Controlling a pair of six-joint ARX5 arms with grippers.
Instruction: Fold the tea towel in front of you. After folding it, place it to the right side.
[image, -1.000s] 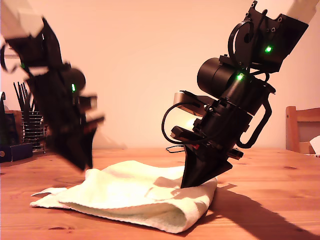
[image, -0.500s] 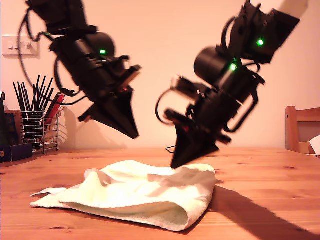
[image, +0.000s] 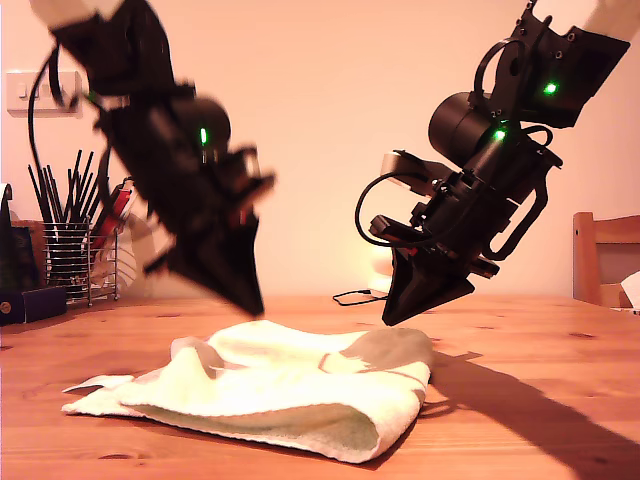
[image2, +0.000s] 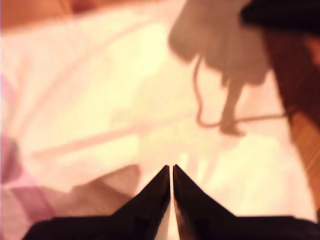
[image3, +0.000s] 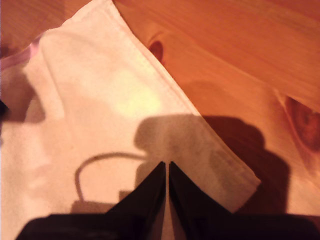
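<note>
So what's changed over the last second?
My second gripper, whose tip was down on the towel's end at the exterior view's right, has lifted clear and drifted toward that side. My first gripper rose from low beside the towel, swung over its middle, and now hangs just above it. Both are shut and hold nothing. The towel stays folded in the same spot on the table.

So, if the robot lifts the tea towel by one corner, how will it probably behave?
The tea towel will probably hang limp: it lies in soft, rounded folds on the table. It looks light, a thin terry cloth with no stiff part. It should not slip easily, since the fuzzy surface likely gives the fingers good hold, but the folded layers may fall open.
</note>
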